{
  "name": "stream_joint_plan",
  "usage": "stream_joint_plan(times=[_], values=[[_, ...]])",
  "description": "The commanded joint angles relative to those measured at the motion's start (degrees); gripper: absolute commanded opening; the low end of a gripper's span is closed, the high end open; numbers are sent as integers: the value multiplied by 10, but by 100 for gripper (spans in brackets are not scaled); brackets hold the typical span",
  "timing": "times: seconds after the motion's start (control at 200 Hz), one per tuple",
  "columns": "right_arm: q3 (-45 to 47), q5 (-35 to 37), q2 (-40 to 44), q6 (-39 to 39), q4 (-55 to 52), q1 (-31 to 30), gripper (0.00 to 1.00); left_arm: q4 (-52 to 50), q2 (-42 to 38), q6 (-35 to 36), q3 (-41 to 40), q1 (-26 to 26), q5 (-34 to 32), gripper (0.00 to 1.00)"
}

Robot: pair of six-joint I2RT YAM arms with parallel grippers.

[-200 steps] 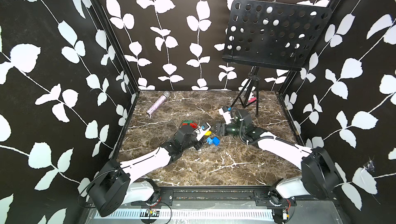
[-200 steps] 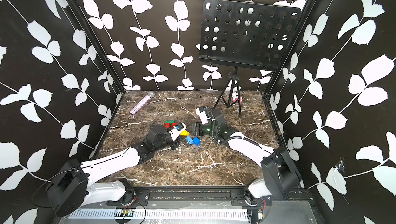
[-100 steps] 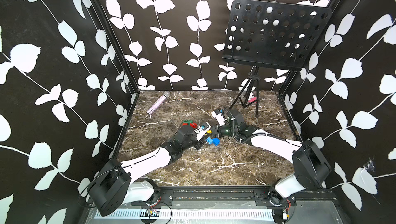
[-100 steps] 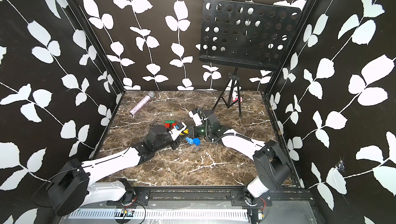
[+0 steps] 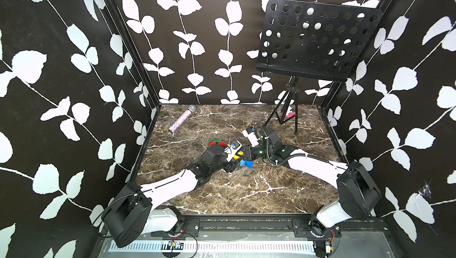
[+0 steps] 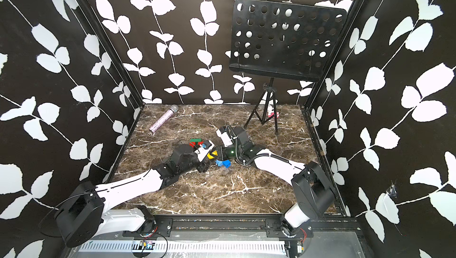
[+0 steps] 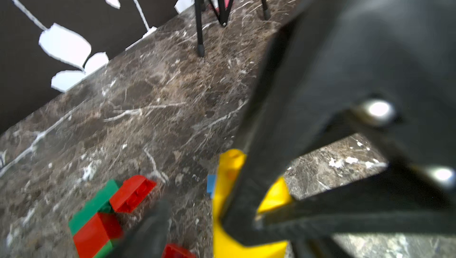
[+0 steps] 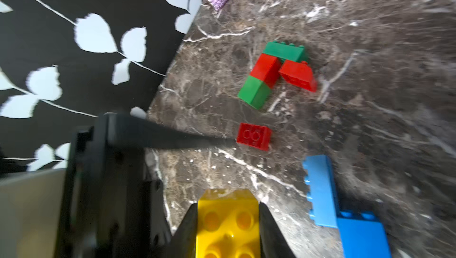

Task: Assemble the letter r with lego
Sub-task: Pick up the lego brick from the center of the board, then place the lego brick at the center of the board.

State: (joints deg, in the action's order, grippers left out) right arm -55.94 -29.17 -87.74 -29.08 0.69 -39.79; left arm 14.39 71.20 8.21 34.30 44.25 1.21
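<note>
Clock is read from a top view, with 12 at the far wall.

The right gripper (image 8: 228, 206) is clamped on the yellow brick (image 8: 228, 229) near the middle of the marble table (image 5: 222, 195). Its 2 fingers (image 8: 190, 229) pinch opposite side walls. I judge that grip is chosen to leave the stud face and the underside free for pressing on. Cannot tell whether the brick is lifted or resting.

The left gripper (image 5: 234, 161) has its jaws spread wide and holds nothing. 1 finger (image 8: 172, 140) reaches out to the loose red brick (image 8: 254, 135); contact is unclear. Bare marble shows between that finger and the yellow. The other finger is not visible. It is probably parted to stay out of the right arm's way.

The partial build lies on its side at 10 o'clock of the yellow. The dark green long brick (image 8: 283, 52) runs across the top. The stem red brick (image 8: 266, 69) and the light green brick (image 8: 255, 91) sit in line under it. That reads as the stem and bar of the r.

The tilted red brick (image 8: 298, 76) leans under the bar's overhang. Cannot tell whether it is clicked on.

The blue brick (image 8: 362, 237) and the light blue brick (image 8: 320, 190) touch each other at 4 o'clock of the yellow, unused.

Risk: the grippers are crowded close together, so the left finger could knock the loose red.
</note>
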Motion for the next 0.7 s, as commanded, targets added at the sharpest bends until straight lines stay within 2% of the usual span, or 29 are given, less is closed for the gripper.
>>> stream_joint_plan(times=[0.0, 0.155, 0.27, 0.345, 0.42, 0.525, 0.695], values=[[-8, 104, 44, 59, -62, 3, 23, 13, -67, -15, -35, 0, -45, 99], [27, 235, 89, 106, -119, 6, 24, -19, -197, -57, -77, 0, -120, 99], [61, 238, 96, 116, -122, -6, 26, -95, -257, -97, -64, -2, -162, 99], [86, 227, 88, 114, -98, -30, 26, -117, -273, -118, -57, -4, -185, 99], [99, 239, 68, 111, -80, -63, 25, -98, -283, -140, -63, -5, -211, 99], [121, 285, 56, 107, -42, -103, 25, -61, -295, -155, -75, -7, -212, 99], [111, 297, 19, 109, -25, -123, 25, -45, -285, -165, -75, -7, -211, 99]])
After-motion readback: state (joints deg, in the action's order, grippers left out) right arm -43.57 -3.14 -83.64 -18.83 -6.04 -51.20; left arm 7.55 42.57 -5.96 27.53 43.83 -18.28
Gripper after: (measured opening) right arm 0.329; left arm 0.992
